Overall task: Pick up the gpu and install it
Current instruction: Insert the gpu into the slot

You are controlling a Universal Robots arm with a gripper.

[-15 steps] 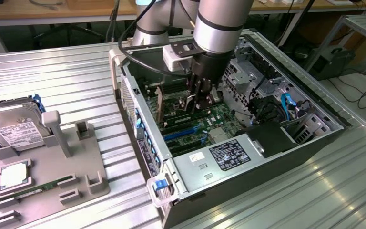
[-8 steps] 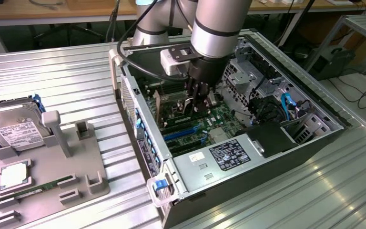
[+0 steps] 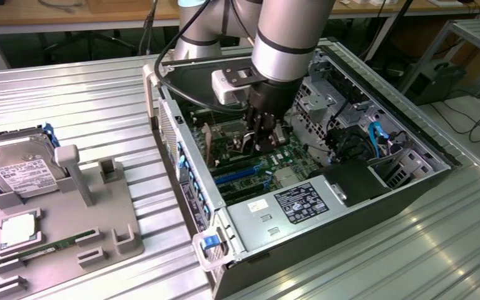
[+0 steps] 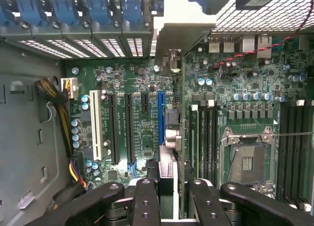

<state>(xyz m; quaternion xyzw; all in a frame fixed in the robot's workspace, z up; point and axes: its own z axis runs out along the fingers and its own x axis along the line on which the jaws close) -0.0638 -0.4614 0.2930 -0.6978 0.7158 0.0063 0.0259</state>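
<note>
1. At the exterior view's left, a ribbed metal table [image 3: 82, 94] carries a grey parts holder [image 3: 82, 219]. In it sit a silver hard drive [image 3: 15, 169], a square processor [image 3: 19, 228] and a narrow green memory stick [image 3: 52, 247].
2. In the middle, an open computer case [image 3: 249, 231] lies on its side with its green motherboard [image 3: 249, 172] facing up. A silver power supply box [image 3: 294, 209] fills the near end.
3. The arm [image 3: 286, 37] reaches down into the case. Its gripper [image 3: 257, 140] is pinching the gpu [image 3: 242, 145], held edge-down just above the board's expansion slots.
4. In the wrist view the gpu [image 4: 171, 64] runs edge-on away from the black fingers [image 4: 147, 206], its silvery bracket at the case's rear wall, beside a blue slot [image 4: 161, 120]. Whether it is fully seated I cannot tell.
5. At the exterior view's right, blue cables [image 3: 377, 137] lie in the case's drive bay.
6. Beyond the table stand wooden benches [image 3: 65, 12] with cables trailing on the floor.
</note>
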